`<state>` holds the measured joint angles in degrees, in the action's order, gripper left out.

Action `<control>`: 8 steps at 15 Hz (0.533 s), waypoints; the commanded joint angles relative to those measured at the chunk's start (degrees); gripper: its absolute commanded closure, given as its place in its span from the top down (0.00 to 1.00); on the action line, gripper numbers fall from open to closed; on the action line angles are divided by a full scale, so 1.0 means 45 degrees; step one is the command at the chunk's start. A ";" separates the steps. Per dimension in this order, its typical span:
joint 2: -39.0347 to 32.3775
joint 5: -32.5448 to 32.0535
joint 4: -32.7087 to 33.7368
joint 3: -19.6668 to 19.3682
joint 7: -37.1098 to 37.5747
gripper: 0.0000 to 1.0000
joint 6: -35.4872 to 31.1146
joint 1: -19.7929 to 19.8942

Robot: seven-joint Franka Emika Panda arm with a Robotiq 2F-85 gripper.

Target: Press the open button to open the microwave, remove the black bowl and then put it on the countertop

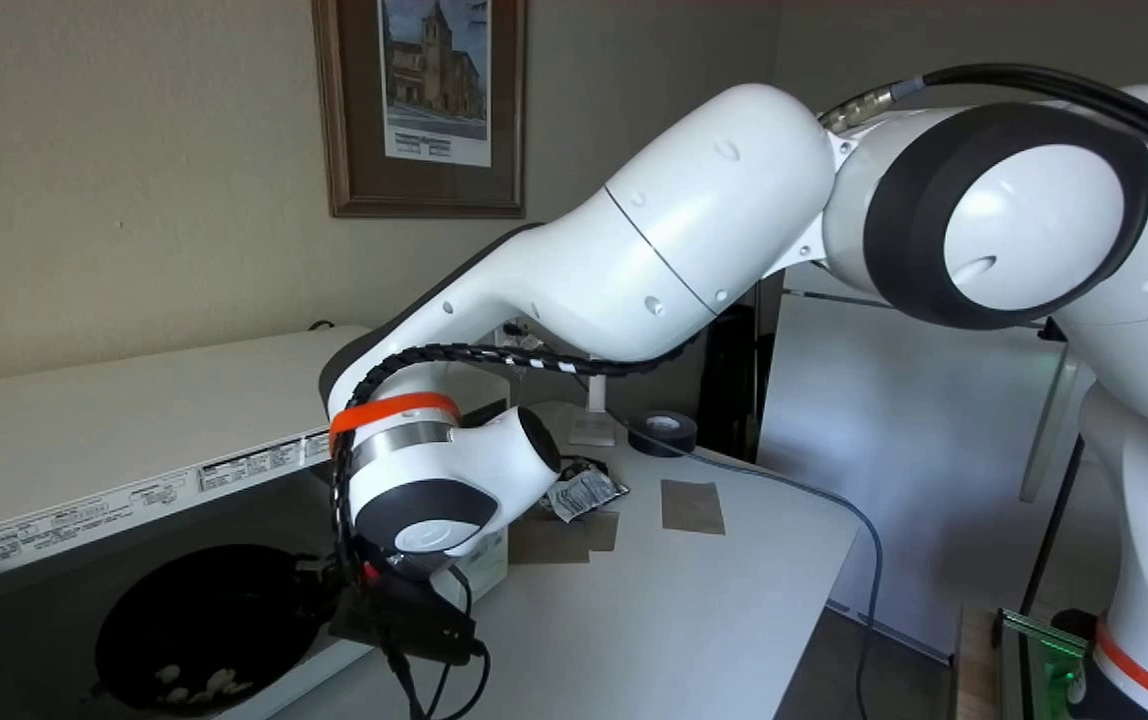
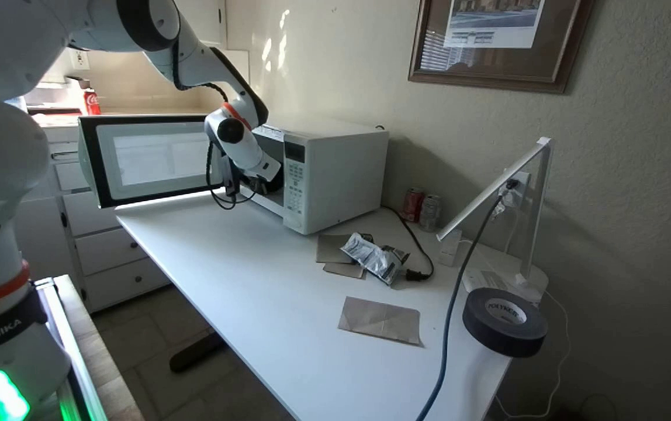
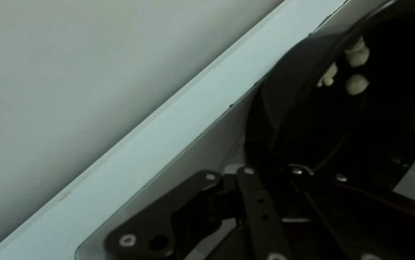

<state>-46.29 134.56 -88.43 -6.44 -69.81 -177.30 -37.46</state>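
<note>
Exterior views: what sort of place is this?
Probably a kitchen or a room opening onto one: a microwave stands on a white countertop, with a bank of drawers beyond.

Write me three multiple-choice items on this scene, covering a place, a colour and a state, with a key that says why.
1. Where is the round, glossy black bowl?
A) On the floor
B) Inside the boxy white microwave
C) On top of it

2. What colour is the rectangular wooden picture frame?
A) White
B) Green
C) Brown

3. How does the microwave's wide, black-edged door stand?
A) Swung wide open
B) Fully shut
C) Just ajar

Key:
1 B: an exterior view shows the bowl within, under the microwave's top.
2 C: both exterior views show brown wood.
3 A: an exterior view shows it swung out, its inner face in sight.
</note>
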 commanded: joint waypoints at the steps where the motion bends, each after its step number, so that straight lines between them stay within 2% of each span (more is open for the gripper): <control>1: -0.0377 0.0725 0.0297 -0.0642 -0.0258 0.00 0.0159 -0.0501; 5: -0.0392 0.0697 0.0254 -0.0712 -0.0085 0.02 0.0011 -0.0563; 8: -0.0039 0.0182 -0.0067 -0.0343 0.0059 0.02 -0.0240 -0.0319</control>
<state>-46.68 135.79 -88.42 -8.29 -69.76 -177.30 -38.90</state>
